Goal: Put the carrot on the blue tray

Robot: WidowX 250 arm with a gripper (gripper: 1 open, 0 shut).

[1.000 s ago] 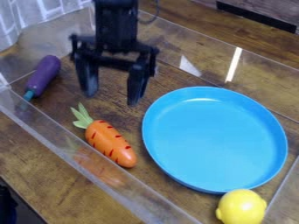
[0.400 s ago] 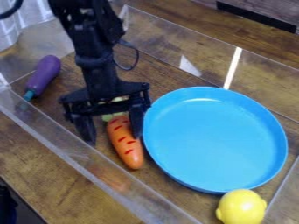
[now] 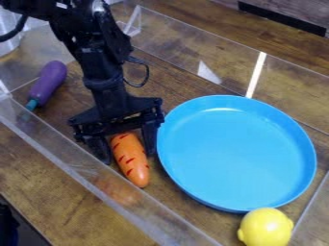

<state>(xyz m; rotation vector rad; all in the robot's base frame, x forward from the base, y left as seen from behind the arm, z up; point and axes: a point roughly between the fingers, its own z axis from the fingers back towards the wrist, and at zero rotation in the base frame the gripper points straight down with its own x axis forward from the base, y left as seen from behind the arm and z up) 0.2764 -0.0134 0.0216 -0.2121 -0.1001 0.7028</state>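
Purple eggplant (image 3: 48, 82) far left, yellow lemon (image 3: 265, 227) bottom right, wooden table (image 3: 218, 34)

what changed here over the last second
The claw came down from behind the carrot and now straddles its leafy end, jaws open, nothing gripped yet. The carrot has shifted a little. The blue tray, eggplant and lemon stayed put.

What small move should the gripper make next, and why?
Probably close on the carrot. The gripper stands open and low, one finger on each side of the carrot's upper part, and the carrot lies beside the tray, not on it.
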